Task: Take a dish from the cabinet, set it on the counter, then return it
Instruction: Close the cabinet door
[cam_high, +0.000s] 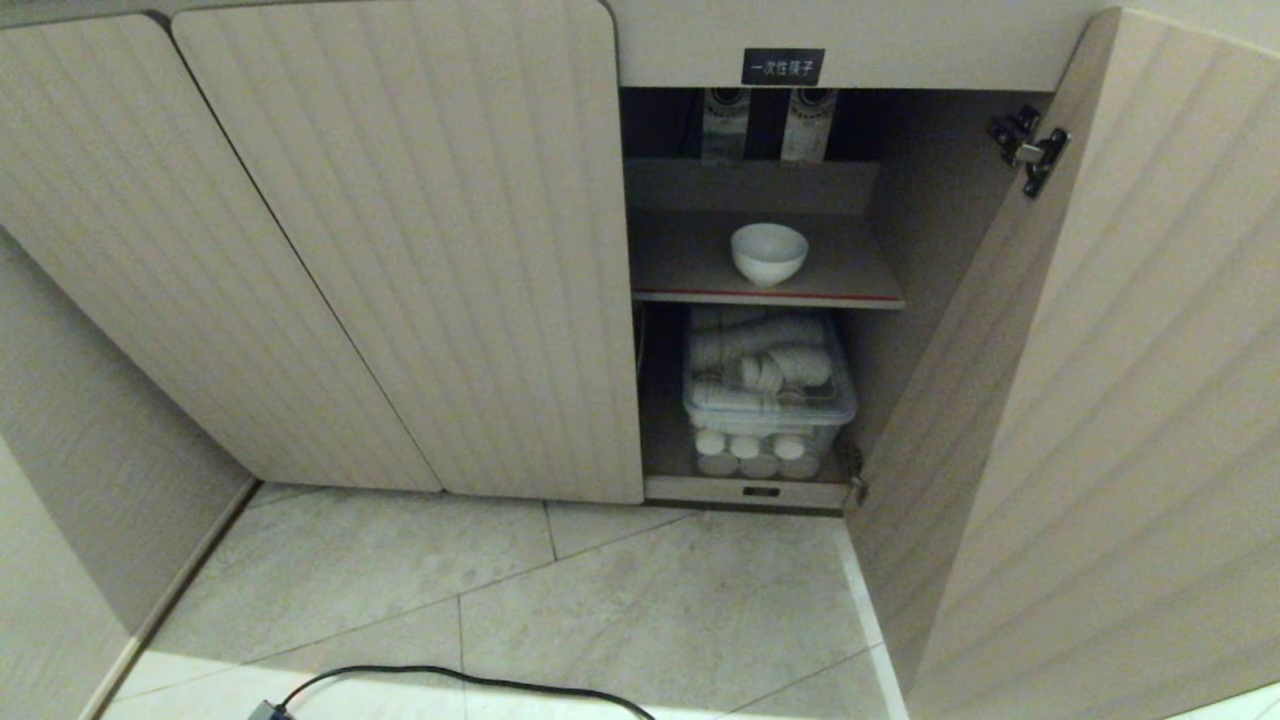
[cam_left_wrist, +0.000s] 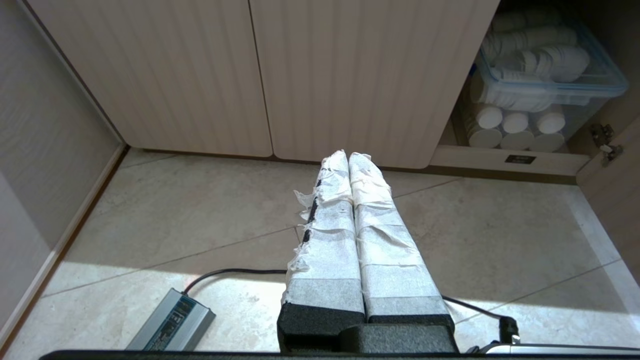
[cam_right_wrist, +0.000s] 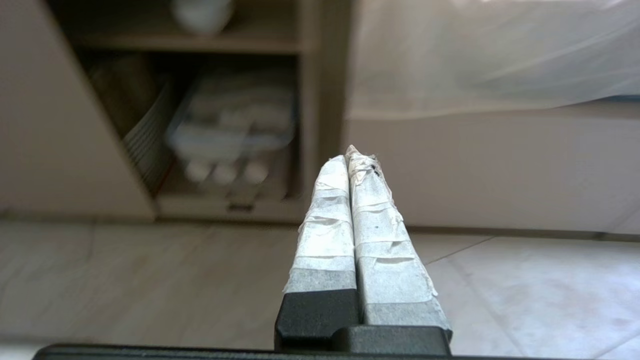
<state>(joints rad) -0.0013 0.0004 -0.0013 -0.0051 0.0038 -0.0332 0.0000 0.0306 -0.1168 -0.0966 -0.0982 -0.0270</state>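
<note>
Tape-wrapped fingers of the left gripper and right gripper are pressed together, nothing held, both low over the tiled floor. A black cable is laid across the nearest tiles. Beyond, the cabinet is seen with its right-hand door swung open. A clear bin of cup sleeves occupies the lower compartment. The dish is seated upright on the red-edged shelf above.

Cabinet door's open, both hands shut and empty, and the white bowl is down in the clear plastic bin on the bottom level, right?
Not quite. The head view shows the bowl on the red-edged shelf, above the plastic bin, which holds sleeves of cups. The rest stands: cabinet door open, left hand and right hand shut and empty.
</note>
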